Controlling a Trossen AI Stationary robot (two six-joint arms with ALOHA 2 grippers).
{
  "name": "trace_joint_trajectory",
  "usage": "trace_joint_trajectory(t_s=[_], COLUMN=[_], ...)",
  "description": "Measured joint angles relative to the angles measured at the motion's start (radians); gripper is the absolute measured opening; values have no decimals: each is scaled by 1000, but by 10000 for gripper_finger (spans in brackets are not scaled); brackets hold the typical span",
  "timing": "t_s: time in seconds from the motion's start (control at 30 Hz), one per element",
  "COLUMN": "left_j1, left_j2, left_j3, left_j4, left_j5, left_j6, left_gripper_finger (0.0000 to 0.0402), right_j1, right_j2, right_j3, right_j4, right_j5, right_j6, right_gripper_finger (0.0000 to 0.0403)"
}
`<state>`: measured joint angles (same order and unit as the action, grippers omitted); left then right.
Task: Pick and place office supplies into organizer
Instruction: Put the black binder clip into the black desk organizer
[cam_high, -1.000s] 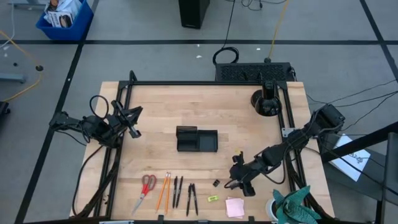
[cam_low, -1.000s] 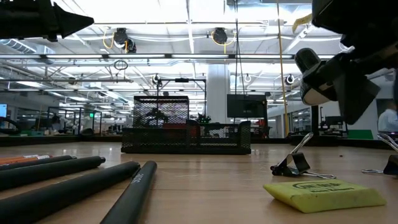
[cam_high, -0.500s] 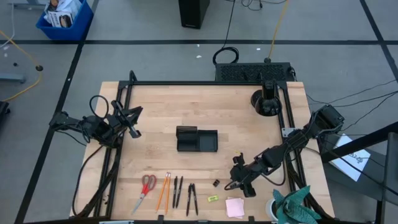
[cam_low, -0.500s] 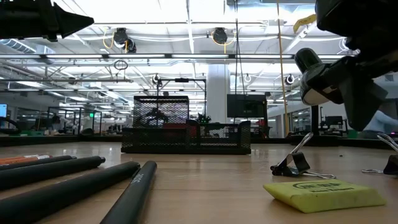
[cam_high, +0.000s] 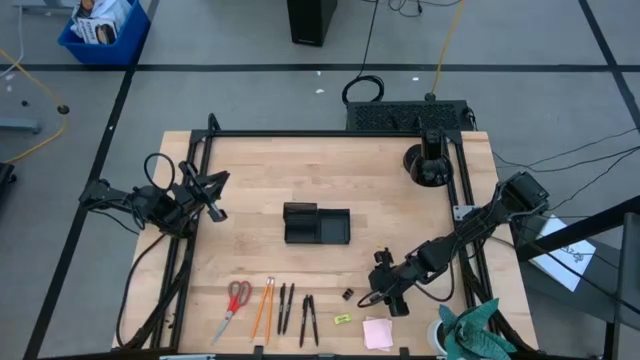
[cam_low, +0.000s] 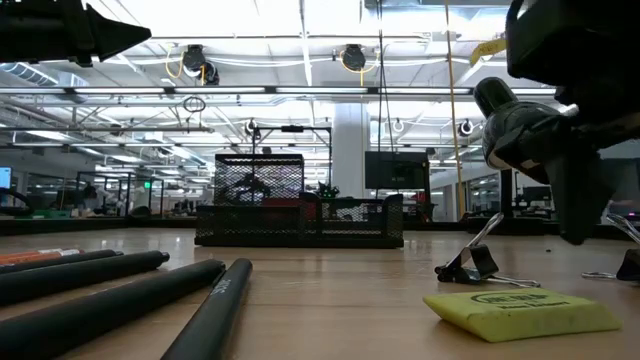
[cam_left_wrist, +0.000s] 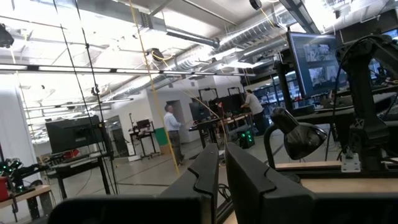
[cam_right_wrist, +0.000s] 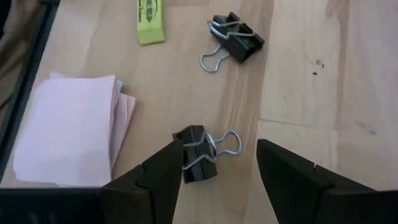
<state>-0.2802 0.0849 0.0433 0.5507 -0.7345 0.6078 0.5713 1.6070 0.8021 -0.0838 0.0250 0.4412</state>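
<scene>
Right tool (cam_right_wrist: 217, 165), spread, straddles a binder clip (cam_right_wrist: 198, 162) in its wrist view; overhead hides it. Left tool (cam_left_wrist: 221, 174) pressed together.

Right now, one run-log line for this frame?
right tool: open, over binder clip, nothing held | left tool: shut, waiting at table's left edge | organizer: no supplies visible inside

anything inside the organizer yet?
Nothing visible. From above, the organizer shows only dark compartments; supplies still lie at the table's front edge. Its interior is black, so a small dark binder clip wouldn't show. The low view sees only its mesh wall.
</scene>
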Motion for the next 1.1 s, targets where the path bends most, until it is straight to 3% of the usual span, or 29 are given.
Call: trace_joint_trajectory(t_s=[0.27, 0.93, 1.1], left_j1=[0, 0, 0], left_j2=[0, 0, 0], left_j3=[0, 0, 0], left_j4=[0, 0, 0], left_j5=[0, 0, 0], left_j6=[0, 19, 20], left_gripper_finger=[37, 37, 37], right_j1=[0, 0, 0], right_j2=[-2, -3, -6], right_j3=[0, 1, 1], right_j4=[6, 17, 33], right_j5=[-1, -29, -30], right_j6=[8, -39, -56], right_gripper_finger=[184, 10, 8])
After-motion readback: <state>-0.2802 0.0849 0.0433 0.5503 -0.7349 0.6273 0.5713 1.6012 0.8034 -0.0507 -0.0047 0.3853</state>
